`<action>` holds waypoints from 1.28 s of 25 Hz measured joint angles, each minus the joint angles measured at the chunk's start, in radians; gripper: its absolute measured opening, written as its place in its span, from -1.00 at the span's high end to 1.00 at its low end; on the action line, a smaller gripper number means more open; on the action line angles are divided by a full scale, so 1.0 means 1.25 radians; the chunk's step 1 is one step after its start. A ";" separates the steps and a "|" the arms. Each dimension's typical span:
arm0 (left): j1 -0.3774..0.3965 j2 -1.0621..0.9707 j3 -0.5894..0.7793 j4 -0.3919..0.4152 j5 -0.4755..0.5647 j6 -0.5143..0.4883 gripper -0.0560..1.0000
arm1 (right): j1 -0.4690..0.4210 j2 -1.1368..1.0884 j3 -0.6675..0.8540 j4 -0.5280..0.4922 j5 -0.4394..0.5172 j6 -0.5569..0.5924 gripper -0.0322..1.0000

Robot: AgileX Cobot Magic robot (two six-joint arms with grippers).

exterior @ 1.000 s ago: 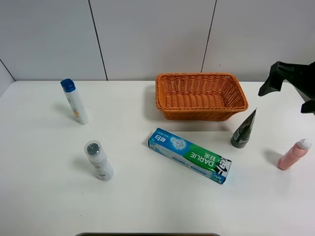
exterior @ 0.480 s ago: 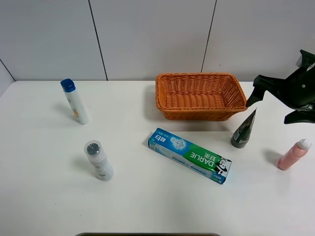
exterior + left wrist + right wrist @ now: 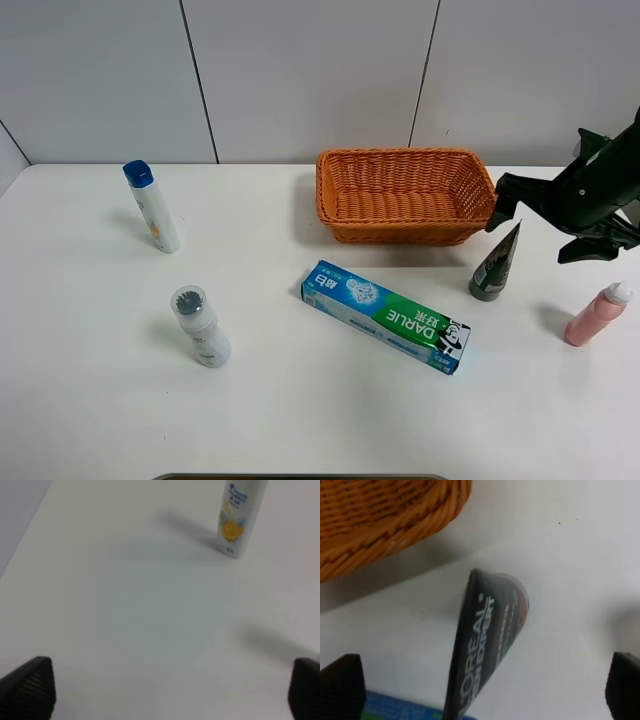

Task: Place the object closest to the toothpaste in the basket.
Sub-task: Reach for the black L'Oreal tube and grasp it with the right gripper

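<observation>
Dark tube [image 3: 495, 265]: one, standing; three bottles [image 3: 155, 210] [image 3: 203, 330] [image 3: 595, 315]; one basket [image 3: 405, 228]; right gripper [image 3: 533, 236] spread above.

Matte black right gripper [image 3: 527, 240], angular tapering fingers [image 3: 515, 190], left gripper [image 3: 165, 690] likewise black, finely ribbed pads [image 3: 30, 687]

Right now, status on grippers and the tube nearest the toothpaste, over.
Left gripper open, empty. Right gripper open over standing black tube, no grip. Nothing between it and basket.
</observation>
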 joint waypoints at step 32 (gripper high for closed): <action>0.000 0.000 0.000 -0.001 0.000 0.000 -0.88 | 0.006 0.167 0.000 0.001 -0.082 -0.006 -0.79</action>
